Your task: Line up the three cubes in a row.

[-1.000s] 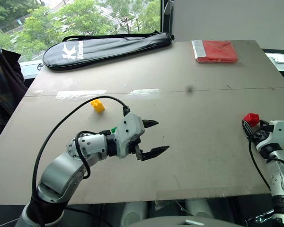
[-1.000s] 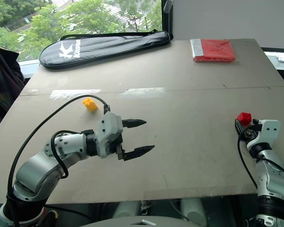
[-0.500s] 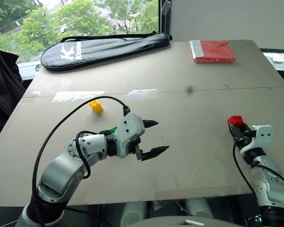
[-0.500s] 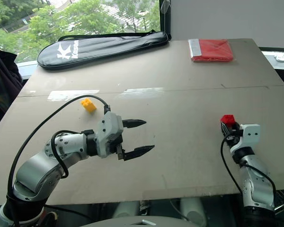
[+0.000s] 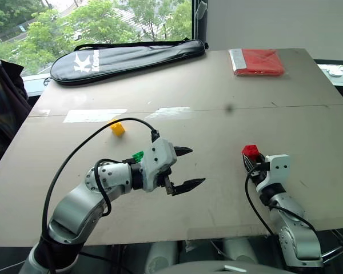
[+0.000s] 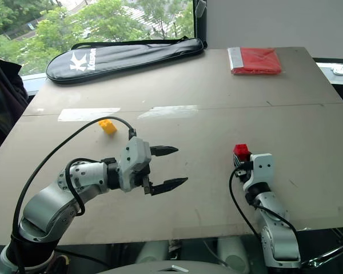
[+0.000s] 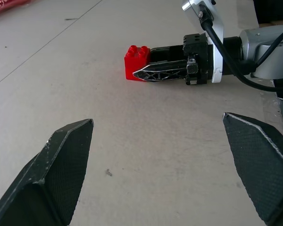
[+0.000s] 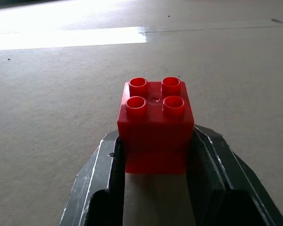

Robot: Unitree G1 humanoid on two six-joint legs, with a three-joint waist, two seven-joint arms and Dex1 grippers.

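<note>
From the head views, the right hand [image 5: 250, 158] grips the red cube [image 5: 251, 150] between its closed fingers, low over the bench [image 5: 217, 85], to the right of centre. The yellow cube [image 5: 116, 127] sits well to the left and farther back, and the green cube [image 5: 138, 155] peeks out just behind the left hand [image 5: 186, 169], which hovers with its fingers spread wide and empty, pointing toward the right arm. The row's other two members therefore lie leftward of the carried cube, and the left hand is much the nearer to them. In the left wrist view, the red cube shows pinched at the tips of the right hand's fingers [image 7: 165, 73], whose long axis runs level along the bench surface. In the right wrist view, the red cube sits studs-up between both fingers, squarely clamped. Compared with a second earlier, the right hand has carried the red cube leftward from the bench's right edge toward the middle; the left hand has not moved.
</note>
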